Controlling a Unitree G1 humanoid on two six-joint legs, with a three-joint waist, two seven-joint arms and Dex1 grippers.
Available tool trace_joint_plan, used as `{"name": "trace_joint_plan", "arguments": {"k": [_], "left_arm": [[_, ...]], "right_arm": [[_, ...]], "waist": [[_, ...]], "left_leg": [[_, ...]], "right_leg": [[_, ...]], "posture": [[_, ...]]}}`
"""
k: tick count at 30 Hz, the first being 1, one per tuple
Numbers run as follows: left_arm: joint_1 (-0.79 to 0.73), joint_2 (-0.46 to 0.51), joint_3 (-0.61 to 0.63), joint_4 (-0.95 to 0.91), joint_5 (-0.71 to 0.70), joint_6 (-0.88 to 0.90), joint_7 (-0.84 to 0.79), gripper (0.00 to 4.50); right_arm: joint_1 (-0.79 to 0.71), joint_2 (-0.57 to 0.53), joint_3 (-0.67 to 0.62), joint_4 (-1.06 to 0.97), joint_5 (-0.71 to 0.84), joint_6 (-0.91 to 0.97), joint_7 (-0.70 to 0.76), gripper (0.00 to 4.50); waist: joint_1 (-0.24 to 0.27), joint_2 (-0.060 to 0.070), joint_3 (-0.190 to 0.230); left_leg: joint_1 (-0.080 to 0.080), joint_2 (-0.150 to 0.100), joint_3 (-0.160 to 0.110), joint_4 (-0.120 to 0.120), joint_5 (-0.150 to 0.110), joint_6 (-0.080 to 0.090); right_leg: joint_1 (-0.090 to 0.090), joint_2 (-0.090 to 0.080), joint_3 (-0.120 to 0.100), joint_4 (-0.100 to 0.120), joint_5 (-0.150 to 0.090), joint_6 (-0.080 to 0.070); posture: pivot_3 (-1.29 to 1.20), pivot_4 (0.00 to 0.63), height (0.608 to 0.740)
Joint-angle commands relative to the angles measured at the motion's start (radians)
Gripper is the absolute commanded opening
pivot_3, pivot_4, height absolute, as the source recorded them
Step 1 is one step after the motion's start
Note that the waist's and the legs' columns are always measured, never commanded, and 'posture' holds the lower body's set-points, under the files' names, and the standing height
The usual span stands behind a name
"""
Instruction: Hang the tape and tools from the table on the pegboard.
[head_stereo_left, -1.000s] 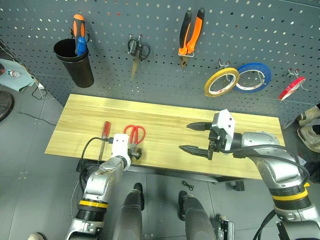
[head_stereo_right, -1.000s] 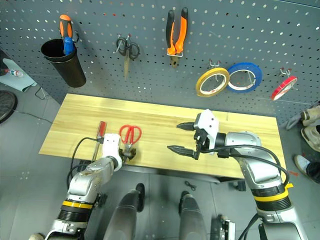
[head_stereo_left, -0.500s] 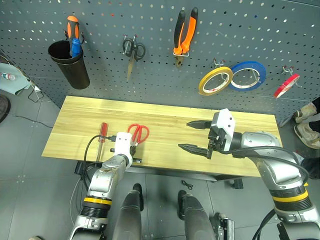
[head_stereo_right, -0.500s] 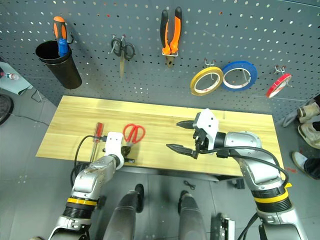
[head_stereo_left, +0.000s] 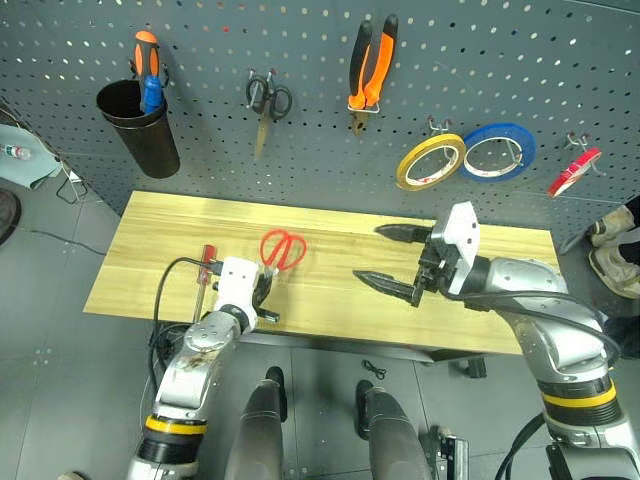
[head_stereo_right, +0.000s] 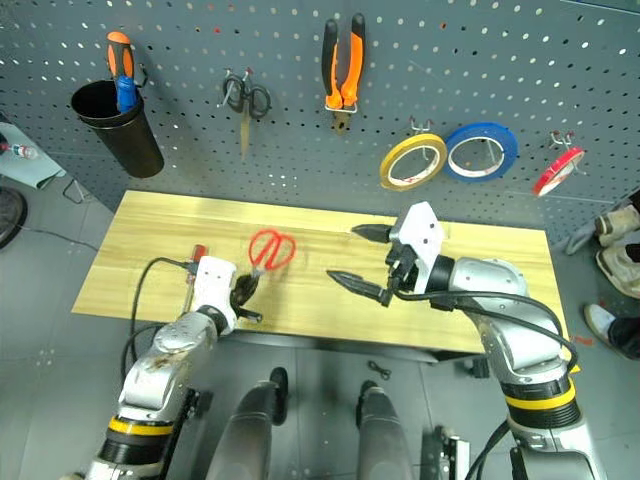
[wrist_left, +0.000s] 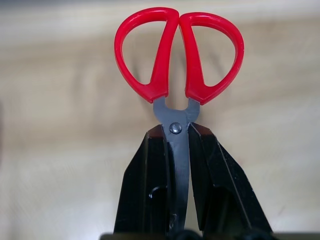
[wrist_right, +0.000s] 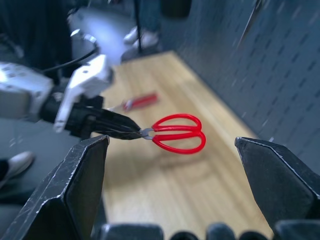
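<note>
Above the near edge of the counter (head_stereo_left: 150, 235), the left gripper (head_stereo_left: 262, 297) is clamped tight on the steel blades of the red-handled scissors (head_stereo_left: 283, 250), which are raised off the wood, handles pointing away toward the pegboard (head_stereo_left: 300, 50); the left forearm reaches forward, roughly level; the red-handled screwdriver (head_stereo_left: 208, 268) lies on the counter just beside that gripper, on its left; the right gripper (head_stereo_left: 388, 258) hangs over mid-counter, pointing left toward the scissors, fingers spread wide and holding nothing; on the pegboard hang a black cup (head_stereo_left: 140, 125) holding orange and blue-handled screwdrivers (head_stereo_left: 150, 70), small black scissors (head_stereo_left: 267, 105), the orange-and-black pliers (head_stereo_left: 369, 72), a yellow roll (head_stereo_left: 428, 162), a blue roll (head_stereo_left: 497, 152), and the red tape (head_stereo_left: 573, 172) at far right; nothing stands between the scissors and the board; no legible writing seen.
</note>
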Motion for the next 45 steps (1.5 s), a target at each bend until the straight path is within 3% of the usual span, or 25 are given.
{"name": "trace_joint_plan", "arguments": {"k": [1, 11, 27, 36, 38, 39, 45], "left_arm": [[0.033, 0.013, 0.025, -0.159, 0.001, -0.116, -0.024, 0.11], [-0.126, -0.006, 0.033, -0.257, 0.113, -0.172, 0.068, 0.11], [-0.203, -0.064, 0.044, -0.172, 0.124, -0.111, 0.105, 0.11], [-0.252, -0.065, 0.016, -0.066, 0.133, -0.107, 0.073, 0.11], [-0.258, -0.069, 0.024, -0.049, 0.129, -0.107, 0.077, 1.15], [-0.257, -0.071, 0.028, -0.042, 0.128, -0.104, 0.08, 1.4], [-0.134, -0.063, 0.062, -0.021, 0.118, -0.05, 0.082, 4.03]], "right_arm": [[-0.061, 0.035, -0.057, -0.106, 0.108, 0.065, -0.076, 4.5], [-0.305, 0.138, -0.105, -0.078, 0.218, 0.088, -0.217, 4.5], [-0.315, 0.104, -0.106, -0.038, 0.21, 0.067, -0.204, 4.5], [-0.299, 0.091, -0.043, -0.057, 0.16, 0.101, -0.241, 4.5], [-0.273, 0.069, -0.012, -0.059, 0.113, 0.112, -0.253, 4.5], [-0.255, 0.06, 0.003, -0.059, 0.096, 0.112, -0.248, 4.5], [-0.148, 0.015, 0.11, -0.061, -0.01, 0.105, -0.226, 4.5]], "waist": [[-0.001, 0.0, 0.0], [0.011, -0.001, -0.001], [0.013, -0.002, -0.002], [0.008, -0.002, -0.006], [0.009, -0.003, -0.011], [0.009, -0.004, -0.013], [-0.001, -0.006, -0.015]], "left_leg": [[0.0, 0.0, 0.0, 0.0, 0.0, 0.0], [-0.002, 0.0, 0.0, 0.002, 0.001, 0.002], [-0.004, 0.0, 0.0, 0.005, 0.006, 0.009], [-0.003, 0.0, 0.0, 0.006, 0.006, 0.009], [-0.004, 0.0, 0.0, 0.006, 0.006, 0.009], [-0.004, 0.0, 0.0, 0.006, 0.006, 0.009], [-0.003, 0.0, 0.0, 0.006, 0.006, 0.009]], "right_leg": [[0.0, 0.0, 0.0, 0.0, 0.0, 0.0], [0.0, 0.0, 0.0, -0.001, 0.004, 0.004], [0.0, 0.0, -0.001, 0.001, 0.005, 0.004], [0.0, 0.0, -0.001, 0.002, 0.005, 0.004], [0.0, 0.0, -0.001, 0.002, 0.005, 0.004], [0.0, 0.0, -0.001, 0.002, 0.005, 0.004], [0.0, 0.0, 0.0, 0.002, 0.005, 0.004]], "posture": [[0.04, 0.308, 0.74], [0.06, 0.295, 0.74], [0.04, 0.283, 0.74], [0.03, 0.275, 0.74], [0.03, 0.276, 0.74], [0.03, 0.276, 0.74], [0.04, 0.299, 0.74]]}}
